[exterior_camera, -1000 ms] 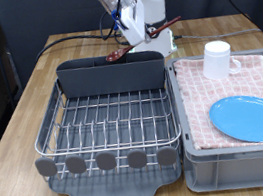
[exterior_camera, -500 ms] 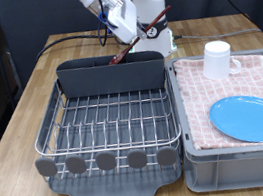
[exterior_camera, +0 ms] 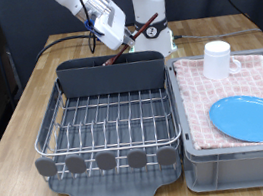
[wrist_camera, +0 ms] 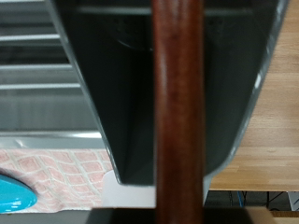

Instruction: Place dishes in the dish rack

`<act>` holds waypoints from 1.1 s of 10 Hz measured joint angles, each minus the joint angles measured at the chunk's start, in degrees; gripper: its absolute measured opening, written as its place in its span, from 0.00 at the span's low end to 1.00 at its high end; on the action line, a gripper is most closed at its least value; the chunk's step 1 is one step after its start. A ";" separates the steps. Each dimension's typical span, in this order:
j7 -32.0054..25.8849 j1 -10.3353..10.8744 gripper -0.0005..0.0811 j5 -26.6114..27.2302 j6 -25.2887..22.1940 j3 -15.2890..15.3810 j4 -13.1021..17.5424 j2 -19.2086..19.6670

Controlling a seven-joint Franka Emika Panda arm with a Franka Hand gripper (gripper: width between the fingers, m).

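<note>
Spoon [exterior_camera: 124, 42] over caddy [exterior_camera: 112, 73], mug [exterior_camera: 217, 60] aside

Wooden spoon [exterior_camera: 130, 39] tilted above rack caddy [exterior_camera: 111, 75], mug [exterior_camera: 217, 59] and blue plate [exterior_camera: 250, 118] on checked cloth

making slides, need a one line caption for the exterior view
Gripper holds wooden spoon tilted above the dish rack caddy; mug, plate wait.
</note>
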 joint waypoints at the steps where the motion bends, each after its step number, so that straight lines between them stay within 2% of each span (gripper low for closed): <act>1: -0.83 0.02 0.11 0.81 0.00 -0.33 0.41 1.29; 3: -1.33 0.20 0.11 1.17 0.78 -0.25 0.84 3.30; 5: -0.13 0.28 0.11 0.79 4.75 0.88 0.41 4.49; 6: 1.08 0.28 0.26 0.44 6.77 1.76 0.14 4.93; 7: 2.05 0.28 0.45 0.27 7.97 2.55 0.05 5.28; 8: 2.95 0.28 0.45 -0.05 8.77 3.22 0.01 5.53; 9: 4.76 0.25 0.67 -1.25 9.98 4.13 -0.02 5.62; 10: 7.79 0.18 0.67 -3.40 11.16 5.41 -0.01 5.60; 11: 11.96 -0.04 0.87 -6.40 12.26 7.01 -0.05 5.55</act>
